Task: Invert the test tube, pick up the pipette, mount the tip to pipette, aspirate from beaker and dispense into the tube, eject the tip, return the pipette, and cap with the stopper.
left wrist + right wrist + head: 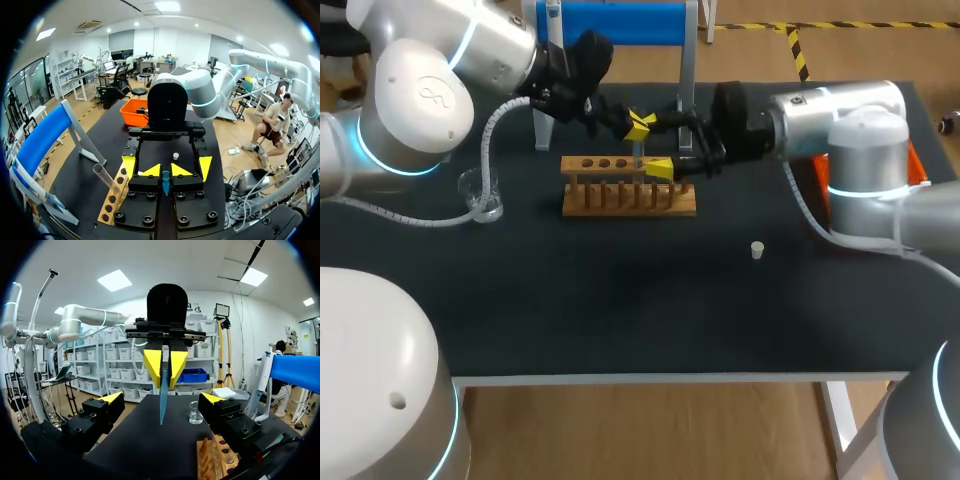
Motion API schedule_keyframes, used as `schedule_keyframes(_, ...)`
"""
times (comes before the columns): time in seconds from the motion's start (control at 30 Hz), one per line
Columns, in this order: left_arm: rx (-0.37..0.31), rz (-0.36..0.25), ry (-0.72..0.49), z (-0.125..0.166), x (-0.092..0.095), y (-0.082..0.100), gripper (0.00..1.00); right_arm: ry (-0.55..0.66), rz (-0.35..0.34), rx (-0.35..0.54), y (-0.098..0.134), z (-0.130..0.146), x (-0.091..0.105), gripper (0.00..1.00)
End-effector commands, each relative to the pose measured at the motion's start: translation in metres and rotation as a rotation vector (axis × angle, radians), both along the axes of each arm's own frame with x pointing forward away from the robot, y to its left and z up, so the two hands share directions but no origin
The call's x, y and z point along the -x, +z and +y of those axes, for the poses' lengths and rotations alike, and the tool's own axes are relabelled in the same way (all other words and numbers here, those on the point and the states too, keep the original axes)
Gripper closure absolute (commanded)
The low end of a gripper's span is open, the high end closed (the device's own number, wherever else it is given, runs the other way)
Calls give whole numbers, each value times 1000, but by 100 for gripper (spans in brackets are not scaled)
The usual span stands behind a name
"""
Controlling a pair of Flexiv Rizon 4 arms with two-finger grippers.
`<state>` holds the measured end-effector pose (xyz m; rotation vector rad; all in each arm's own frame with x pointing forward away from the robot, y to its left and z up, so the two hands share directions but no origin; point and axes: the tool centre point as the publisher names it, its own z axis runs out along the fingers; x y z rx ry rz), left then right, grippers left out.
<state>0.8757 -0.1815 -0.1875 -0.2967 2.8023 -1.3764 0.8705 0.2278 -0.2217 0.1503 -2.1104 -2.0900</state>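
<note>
At the far left of the table (pixel 620 320) the beaker (pixel 480 195) stands alone, well apart from the rack, so the pipette can later reach it freely. Behind it the pipette (pixel 261 382) hangs in the blue stand (pixel 620 22); I judge it is not yet picked up.

Next is the left gripper (pixel 166 171). Its two yellow fingers are nearly closed and pinch a thin, blue, pointed piece, which I take for the pipette tip (pixel 163 390). The piece sticks out past the fingers toward the other arm, probably so that its free part can be taken.

Just beside it, the wooden rack (pixel 628 195) carries the test tube (pixel 104 176). The tube stands in a hole with the open mouth up, ready to receive liquid. Whether there is liquid inside, I cannot tell.

The right gripper (pixel 161 402) faces the left one. Its fingers are wide apart, one at each side of the tip, and they do not touch it; it holds nothing. I think this is a handover, so that the left arm, nearer to the stand, is free for the pipette. The risk is that such a thin piece tilts or slips when the grip changes.

More to the right, the stopper (pixel 757 250) lies on the table, well apart from the rack, for the last step. The orange tray (pixel 131 117) sits at the right edge, maybe for the used tip.
</note>
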Motion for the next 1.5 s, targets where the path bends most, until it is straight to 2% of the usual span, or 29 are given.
schedule_keyframes(0.03,0,3,-5,1,-1,0,100,0,7,-5,-1,5,-3,0)
schedule_keyframes(0.33,0,3,-5,1,-1,0,100,-23,15,-11,-2,11,0,0)
schedule_keyframes(0.57,0,3,-5,1,-1,0,100,-33,23,-12,0,15,0,10)
schedule_keyframes(0.6,0,3,-5,1,-1,0,100,-33,23,-12,0,16,0,13)
schedule_keyframes(0.7,0,3,-5,1,-1,0,100,-36,24,-12,1,17,1,28)
schedule_keyframes(0.77,0,3,-5,1,-1,0,100,-37,24,-12,1,17,1,50)
schedule_keyframes(1.03,0,3,-5,1,-1,0,100,-42,22,-9,2,18,0,57)
schedule_keyframes(1.37,0,3,-5,1,-1,0,100,-43,23,-10,1,20,-1,60)
schedule_keyframes(1.5,0,3,-5,1,-1,0,100,-43,22,-10,1,20,-2,89)
